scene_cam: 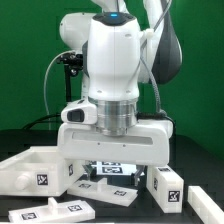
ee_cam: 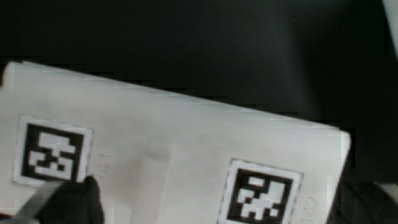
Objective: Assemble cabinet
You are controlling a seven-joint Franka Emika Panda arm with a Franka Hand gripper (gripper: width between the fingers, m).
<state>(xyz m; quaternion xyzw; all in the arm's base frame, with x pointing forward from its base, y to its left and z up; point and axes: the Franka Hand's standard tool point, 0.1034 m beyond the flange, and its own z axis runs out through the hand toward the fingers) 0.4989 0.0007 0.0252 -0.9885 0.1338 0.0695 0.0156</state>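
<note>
Glossy white robot arm (scene_cam: 110, 60) hangs low over black table (scene_cam: 22, 142), w/ white plastic cabinet parts, each w/ black-and-white square tags, loose around it: box-shaped piece (scene_cam: 30, 172) at exterior view's left, small block (scene_cam: 168, 186) at its right, flat tagged panel (scene_cam: 112, 188) directly under gripper (scene_cam: 113, 166). Fingers (ee_cam: 68, 198) are spread wide and grip nothing; wrist view shows that panel just below them. Prob. an early pick-up step: next move needs a short descent, jaws squared to panel edges, then closing.

A robotics lab: green backdrop (scene_cam: 25, 40), black table (scene_cam: 25, 140), tag-marked white parts (scene_cam: 35, 170).
</note>
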